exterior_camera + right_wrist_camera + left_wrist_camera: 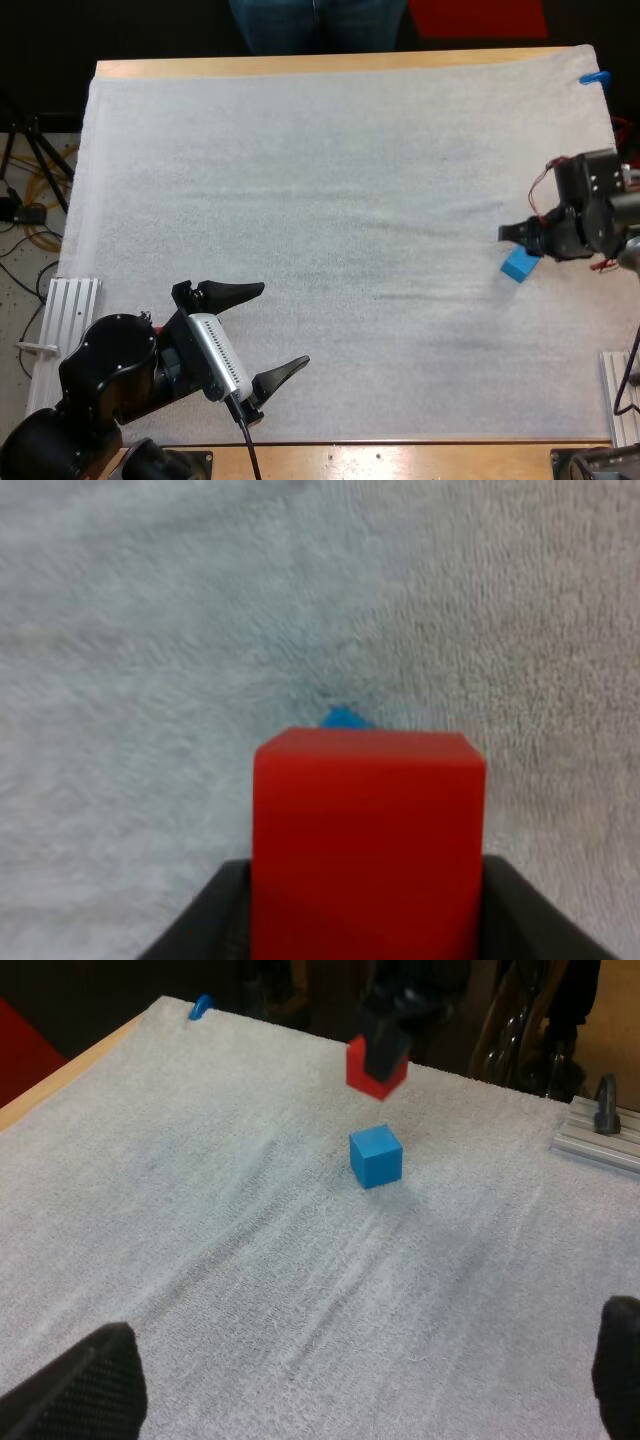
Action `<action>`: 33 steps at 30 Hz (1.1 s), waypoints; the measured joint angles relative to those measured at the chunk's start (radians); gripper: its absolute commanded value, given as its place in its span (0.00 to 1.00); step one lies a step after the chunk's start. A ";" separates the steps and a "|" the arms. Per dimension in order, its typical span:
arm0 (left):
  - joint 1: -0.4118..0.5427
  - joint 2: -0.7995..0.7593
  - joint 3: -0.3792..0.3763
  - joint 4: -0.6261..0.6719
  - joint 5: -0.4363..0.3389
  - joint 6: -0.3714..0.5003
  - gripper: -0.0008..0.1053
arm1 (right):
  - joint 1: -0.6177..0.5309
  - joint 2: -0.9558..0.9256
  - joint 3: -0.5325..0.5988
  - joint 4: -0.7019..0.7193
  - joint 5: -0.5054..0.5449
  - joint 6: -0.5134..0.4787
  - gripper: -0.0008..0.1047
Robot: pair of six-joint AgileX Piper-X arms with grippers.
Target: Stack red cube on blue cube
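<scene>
By my reckoning the stack is about half made. The red cube (375, 1072) is off the mat and hangs just above the blue cube (376, 1156) with a clear gap between them. So the pick is done, and what is left is to line it up, lower it and let go. The right gripper (520, 237) has its two black fingers clamped on opposite sides of the red cube. Looking down past it, just a sliver of the blue cube peeks out beyond the red one's far edge. That suggests the red cube is not yet squarely over the blue cube, though the view is too tight to be sure. The left gripper (283, 325) sits well apart from the blue cube, across the mat from it, its fingers spread wide and holding nothing. Both cubes are small, crisp-edged blocks with smooth matte faces, likely hard plastic or painted wood. The blue cube rests flat on the white mat (330, 170), a nubbly towelling with faint brushed streaks, laid over a wooden table (400, 458). Far beyond the blue cube, past the table, stand a person's legs (320, 22).
</scene>
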 measured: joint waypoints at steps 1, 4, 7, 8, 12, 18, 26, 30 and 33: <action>0.000 0.000 0.000 0.000 0.000 0.000 0.83 | 0.000 0.000 0.027 -0.021 0.000 0.000 0.11; 0.000 0.000 0.000 0.000 0.000 0.000 0.83 | 0.000 0.000 0.070 -0.073 0.000 0.004 0.11; 0.000 0.000 0.000 0.000 0.000 0.000 0.83 | 0.000 0.010 0.088 -0.105 -0.020 0.003 0.11; 0.000 0.000 0.000 0.000 0.000 0.000 0.83 | 0.000 0.018 0.088 -0.111 -0.020 0.009 0.11; 0.000 0.000 0.000 0.000 0.000 0.000 0.83 | 0.000 0.068 0.088 -0.119 -0.025 0.009 0.11; 0.000 0.000 0.000 0.000 0.000 0.000 0.83 | 0.000 0.113 0.088 -0.129 -0.052 0.019 0.11; 0.000 0.000 0.000 0.000 0.000 0.000 0.83 | 0.000 0.113 0.088 -0.132 -0.046 0.024 0.18; 0.000 0.000 0.000 0.000 0.000 0.000 0.83 | 0.000 0.113 0.088 -0.132 -0.046 0.023 0.53; 0.000 0.000 0.000 0.000 0.000 0.000 0.83 | 0.000 0.113 0.088 -0.132 -0.046 0.023 0.69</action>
